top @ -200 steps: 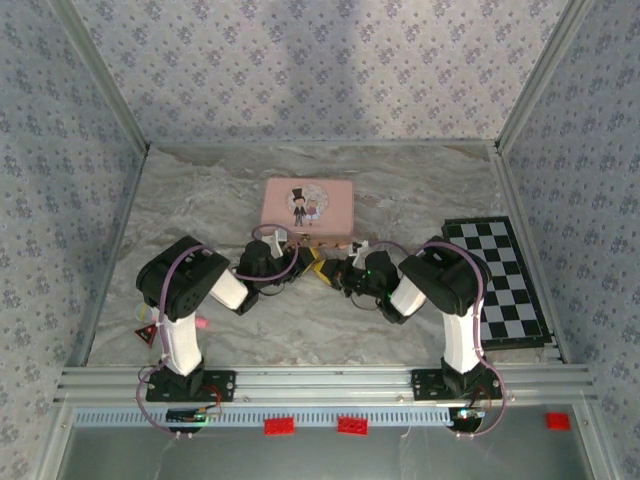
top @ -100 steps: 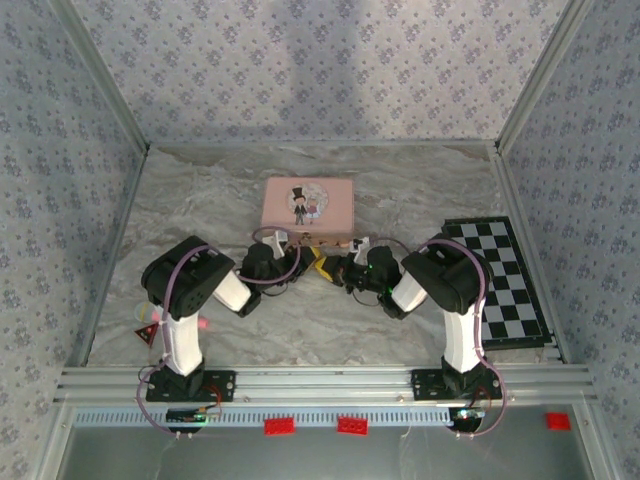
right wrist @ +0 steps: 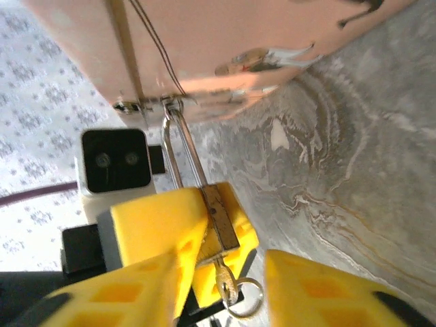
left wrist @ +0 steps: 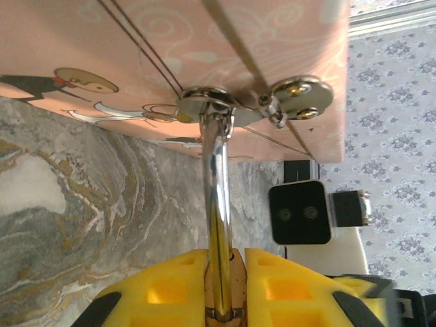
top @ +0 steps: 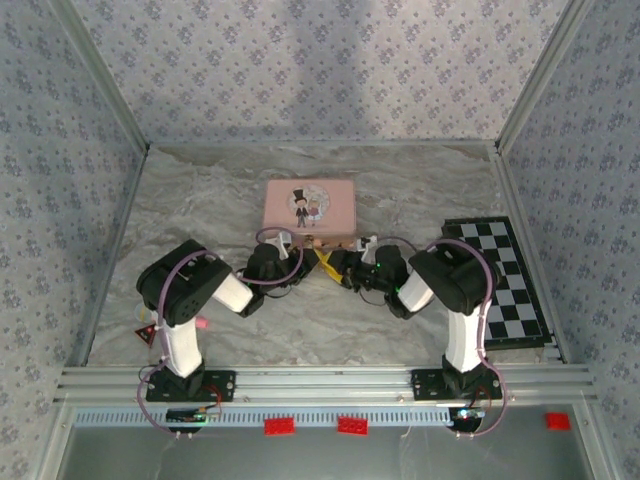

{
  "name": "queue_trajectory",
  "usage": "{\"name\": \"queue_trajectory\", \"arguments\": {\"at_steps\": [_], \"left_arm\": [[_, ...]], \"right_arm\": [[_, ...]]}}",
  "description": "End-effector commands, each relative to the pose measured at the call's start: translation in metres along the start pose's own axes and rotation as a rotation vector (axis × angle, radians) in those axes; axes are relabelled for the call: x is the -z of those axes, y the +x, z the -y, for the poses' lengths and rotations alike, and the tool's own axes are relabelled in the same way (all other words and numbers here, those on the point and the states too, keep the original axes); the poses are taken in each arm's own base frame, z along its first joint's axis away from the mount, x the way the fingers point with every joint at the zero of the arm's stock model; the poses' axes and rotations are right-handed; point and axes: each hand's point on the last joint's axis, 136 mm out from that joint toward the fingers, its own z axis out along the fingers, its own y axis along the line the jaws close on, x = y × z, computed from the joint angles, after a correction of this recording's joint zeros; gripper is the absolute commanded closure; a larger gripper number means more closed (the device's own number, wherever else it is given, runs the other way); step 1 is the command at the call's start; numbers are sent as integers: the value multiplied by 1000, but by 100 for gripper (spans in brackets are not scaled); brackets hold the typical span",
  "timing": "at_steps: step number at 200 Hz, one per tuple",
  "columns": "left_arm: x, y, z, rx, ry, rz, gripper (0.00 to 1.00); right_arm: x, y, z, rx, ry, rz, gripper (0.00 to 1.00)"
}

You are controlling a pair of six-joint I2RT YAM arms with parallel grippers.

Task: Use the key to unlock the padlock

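So here's where we're at: both arms meet low in front of the pink box (top: 308, 204) in the middle of the marble table (top: 200, 200); the checkerboard (top: 498, 282) lies off to the right, well apart from the action. The padlock (right wrist: 219, 216) sits just in front of the box's front edge; its shackle (left wrist: 216, 184) runs from the brass body up to the box and hooks through the clasp (left wrist: 204, 101) there. In the left wrist view we see the left gripper (left wrist: 225, 257) clamped on the padlock; its yellow pads (left wrist: 170, 286) press on the body from both sides, and the shackle pokes straight out between them. The key (right wrist: 228, 287) is stuck in the end of the padlock away from the box, with its little ring dangling off it; the right gripper (right wrist: 229, 272) has its jaws apart, one yellow finger on either side of the key, with a clear gap on one side. Whether the shackle has popped loose from the body, we honestly can't tell; the left pads hide that end.
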Motion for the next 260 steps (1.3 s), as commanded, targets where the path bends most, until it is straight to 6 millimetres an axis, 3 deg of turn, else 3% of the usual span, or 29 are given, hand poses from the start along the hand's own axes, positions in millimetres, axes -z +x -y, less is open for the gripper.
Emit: {"name": "queue_trajectory", "arguments": {"at_steps": [1,19,43,84,111,137,157,176,188,227,260], "left_arm": [[-2,2,19,-41,24,-23,88],[-3,-2,15,-30,-5,-10,89],[-3,-4,14,-10,-22,-10,92],[1,-5,8,-2,-80,-9,92],[6,-6,9,-20,-116,-8,92],[10,-7,8,-9,-146,-3,92],[12,-5,3,29,-182,-12,93],[12,-4,4,59,-194,-22,94],[12,-4,4,73,-194,-23,94],[13,-3,7,83,-201,-32,95],[16,-3,8,89,-199,-30,95]], "right_arm": [[13,-7,-19,106,-47,49,51],[21,-6,1,98,17,51,50],[31,-2,14,117,44,55,52],[41,-1,17,277,134,68,55],[47,-4,14,481,282,61,59],[55,-4,3,805,444,71,59],[68,-10,-1,1074,554,197,55],[77,-15,-9,1213,535,333,53],[75,-14,-10,1263,546,342,53],[48,22,-22,1579,549,313,53],[32,38,-26,1747,564,368,53]]}}
